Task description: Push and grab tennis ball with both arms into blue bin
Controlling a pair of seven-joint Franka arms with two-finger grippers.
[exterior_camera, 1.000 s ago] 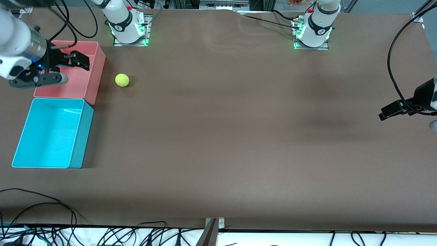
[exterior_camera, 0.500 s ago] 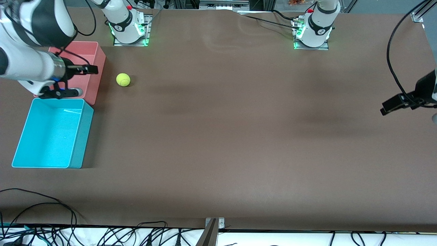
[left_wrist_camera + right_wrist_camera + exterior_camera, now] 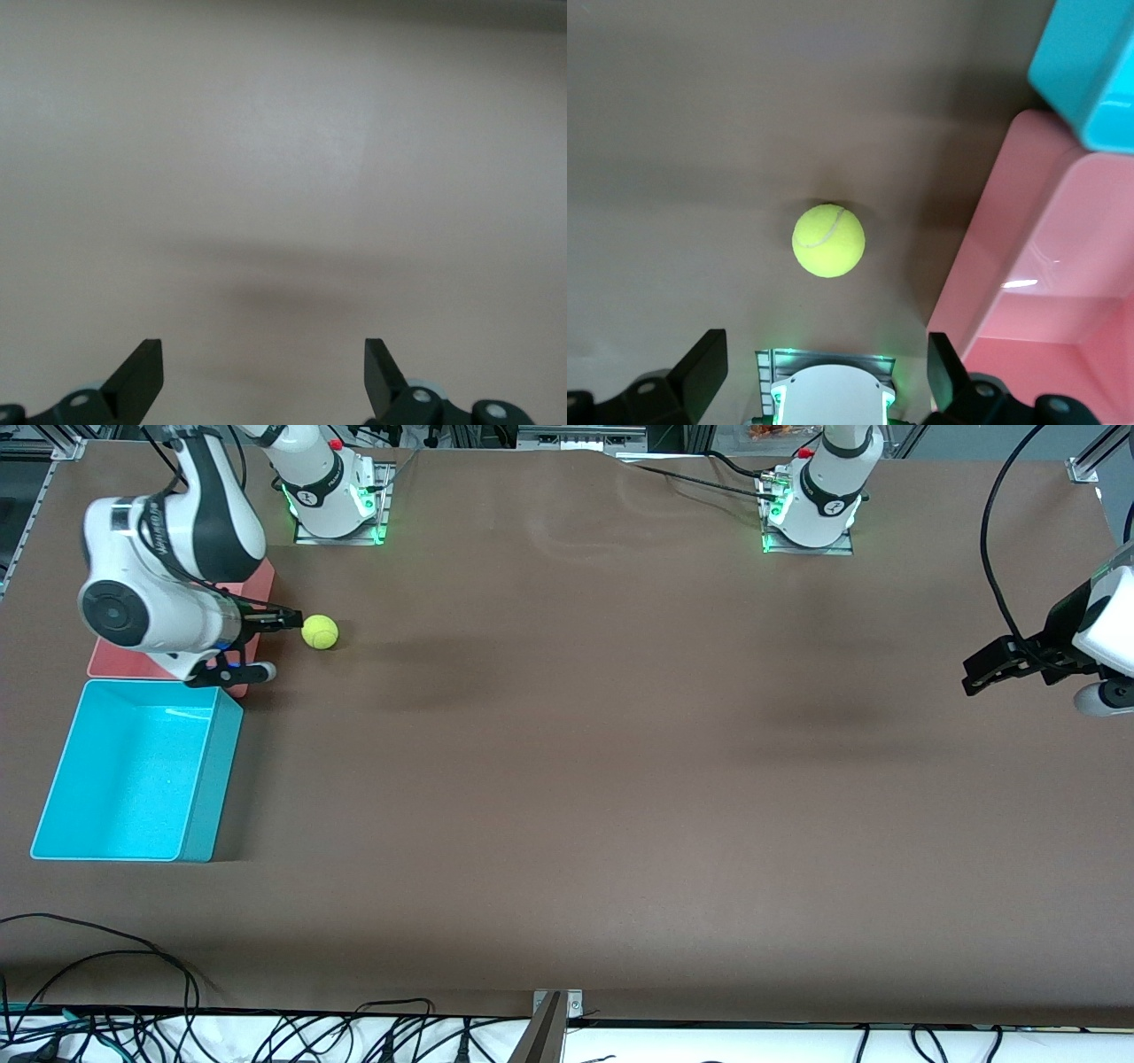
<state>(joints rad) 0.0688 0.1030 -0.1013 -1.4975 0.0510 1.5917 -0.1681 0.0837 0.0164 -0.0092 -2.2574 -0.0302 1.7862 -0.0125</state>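
Observation:
The tennis ball is a small yellow-green ball lying on the brown table beside the pink bin. My right gripper is still well above the table, short of the ball, and points at the ball. In the right wrist view the ball lies ahead of the right gripper, whose fingers are open and hold nothing. The blue bin stands nearer the front camera than the pink bin, with nothing in it. At the left arm's end of the table, my left gripper hangs open over bare table.
The pink bin is largely covered by the right arm; it touches the blue bin and shows beside the ball. The right arm's base stands past the ball. Cables lie along the table's front edge.
The right arm has swung from over the pink bin down toward the tennis ball. The left gripper has drifted slightly toward the robots' bases. The ball has barely moved.

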